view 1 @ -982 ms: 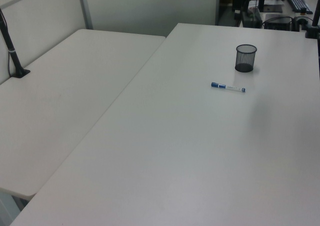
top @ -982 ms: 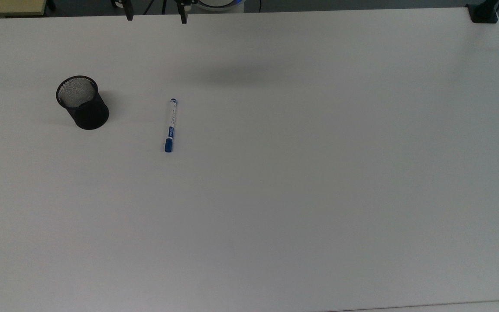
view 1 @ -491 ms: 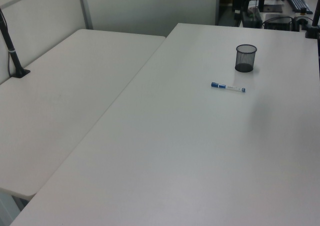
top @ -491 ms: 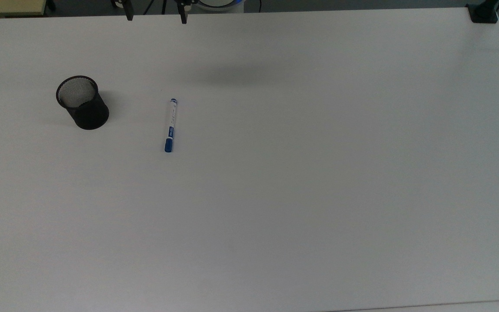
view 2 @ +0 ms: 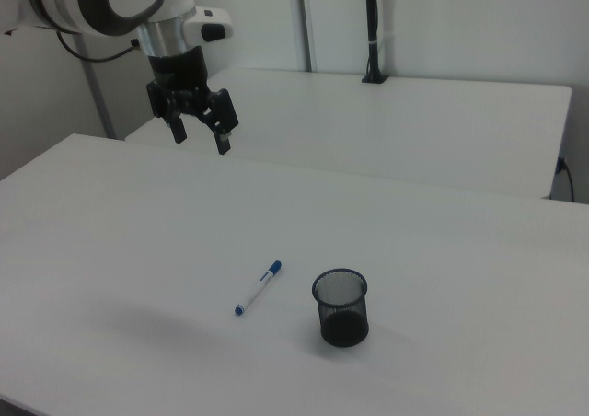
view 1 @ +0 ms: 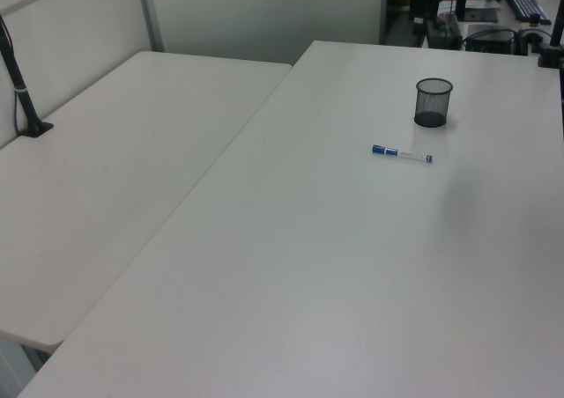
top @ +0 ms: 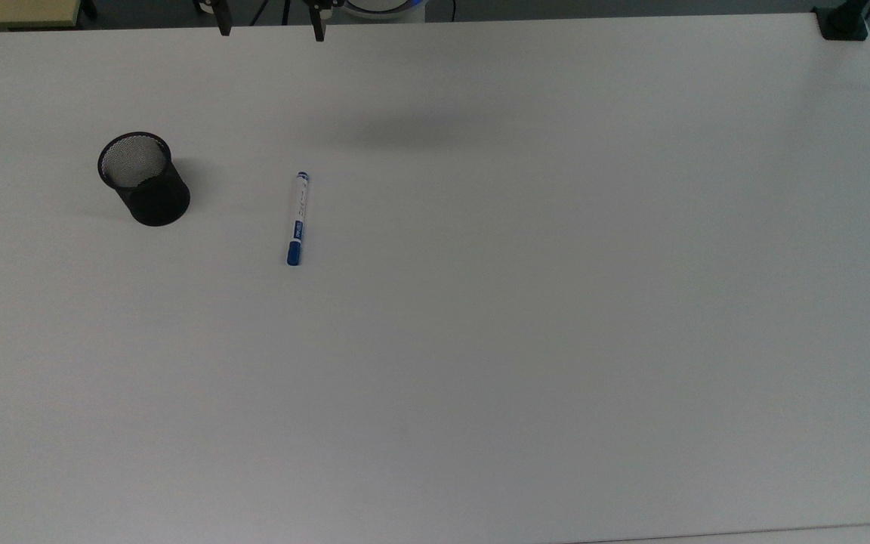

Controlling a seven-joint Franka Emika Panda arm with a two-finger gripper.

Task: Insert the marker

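Black mesh cup upright on table, nothing visible inside, marker flat beside it, lengthwise up-down in the top view, cap nearest the bottom edge, hand raised, fingers spread wide, holding nothing

The marker lies flat on the table, apart from the upright mesh cup, which stands to the top view's left of it. In the right view the end effector hangs open above the table's far side, well apart from both.
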